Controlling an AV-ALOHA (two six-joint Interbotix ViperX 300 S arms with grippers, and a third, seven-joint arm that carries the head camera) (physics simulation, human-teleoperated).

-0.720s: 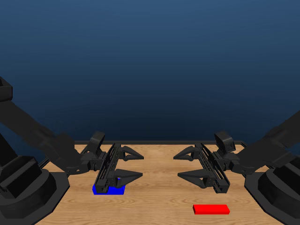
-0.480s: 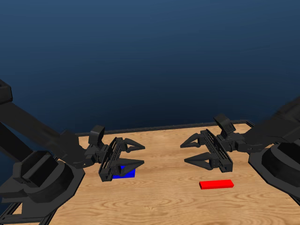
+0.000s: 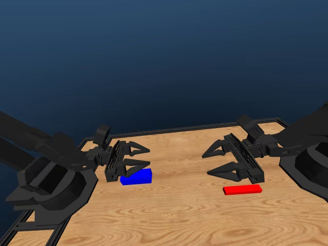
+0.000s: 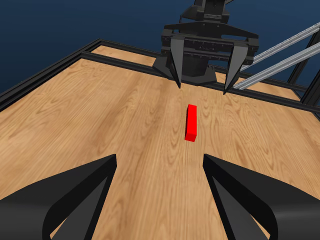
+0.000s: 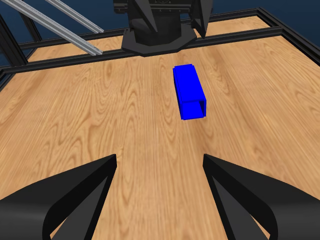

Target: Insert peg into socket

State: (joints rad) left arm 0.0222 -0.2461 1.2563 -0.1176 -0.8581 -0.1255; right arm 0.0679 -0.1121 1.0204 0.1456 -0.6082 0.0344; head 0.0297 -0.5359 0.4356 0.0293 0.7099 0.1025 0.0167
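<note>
The blue socket (image 3: 136,177) lies flat on the wooden table, just in front of my left gripper (image 3: 142,156), which hangs open above and slightly behind it. Its hollow end shows in the right wrist view (image 5: 189,92). The slim red peg (image 3: 242,189) lies flat near the front right, just in front of my right gripper (image 3: 213,162), which is also open and holds nothing. The left wrist view shows the peg (image 4: 191,122) lying ahead, with the right gripper (image 4: 202,88) beyond it.
A black frame (image 3: 169,130) runs around the table's edges. The left arm's base (image 3: 48,187) fills the front left corner and the right arm's base (image 3: 310,169) stands at the right. Bare wood (image 3: 179,205) stretches between socket and peg.
The head camera has risen and swung, so the whole picture shifted and more table shows. Peg and socket still lie where they were; both grippers remain open.
</note>
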